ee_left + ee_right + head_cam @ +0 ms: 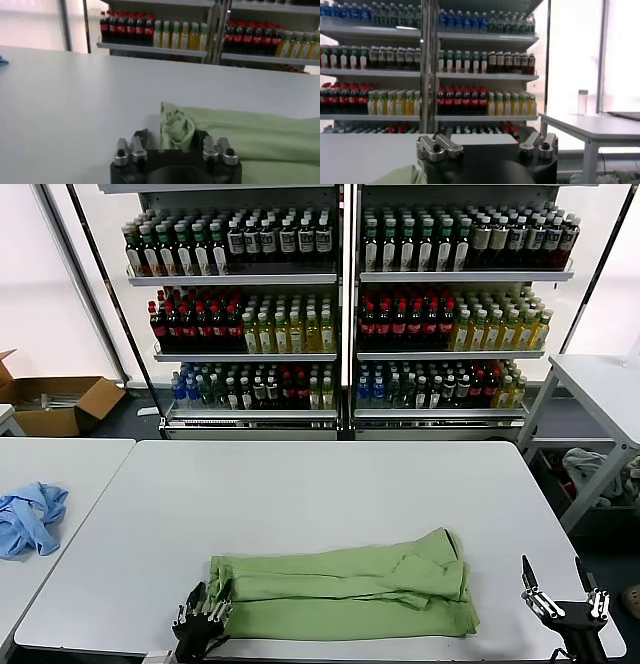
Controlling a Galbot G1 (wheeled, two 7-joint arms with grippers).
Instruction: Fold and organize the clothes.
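The light green polo shirt lies folded into a long band across the front of the white table. My left gripper is at the shirt's left end. In the left wrist view the gripper is still open, closing on a bunched fold of the shirt. My right gripper is open and empty, to the right of the shirt near the table's front right corner. In the right wrist view the gripper holds nothing, and a corner of the shirt shows beside it.
A light blue garment lies on the adjoining table at the left. Shelves of drink bottles stand behind the table. A cardboard box is on the floor at the back left. Another table stands at the right.
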